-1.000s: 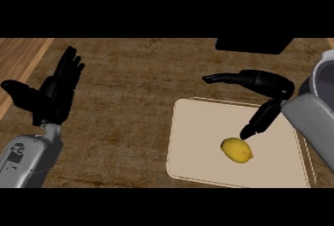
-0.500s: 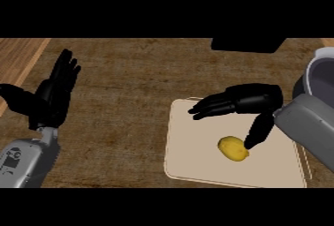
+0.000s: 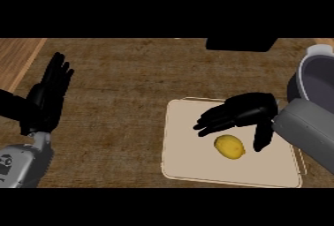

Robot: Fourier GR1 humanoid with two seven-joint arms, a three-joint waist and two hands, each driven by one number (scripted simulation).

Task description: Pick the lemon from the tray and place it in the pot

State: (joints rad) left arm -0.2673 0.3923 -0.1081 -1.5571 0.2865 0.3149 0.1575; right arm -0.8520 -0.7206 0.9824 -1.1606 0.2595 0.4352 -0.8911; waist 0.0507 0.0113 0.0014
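Lemon (image 3: 229,146): yellow, oval, lying on the beige tray (image 3: 189,163) just below the right hand (image 3: 243,114), whose fingers spread uncurled, grasping nothing. Pot (image 3: 314,79) stands beyond the hand's right. Left hand (image 3: 44,99) rests open at left.

Counter top (image 3: 130,84): dark brown, rough woven-looking texture, fills most of the view. Lighter wood-grain strip (image 3: 18,57) at the upper left edge, grain running lengthwise, straight diagonal seam against the dark surface. 1 black block (image 3: 239,43) at the top edge, right of centre. Light is even, shadows soft.
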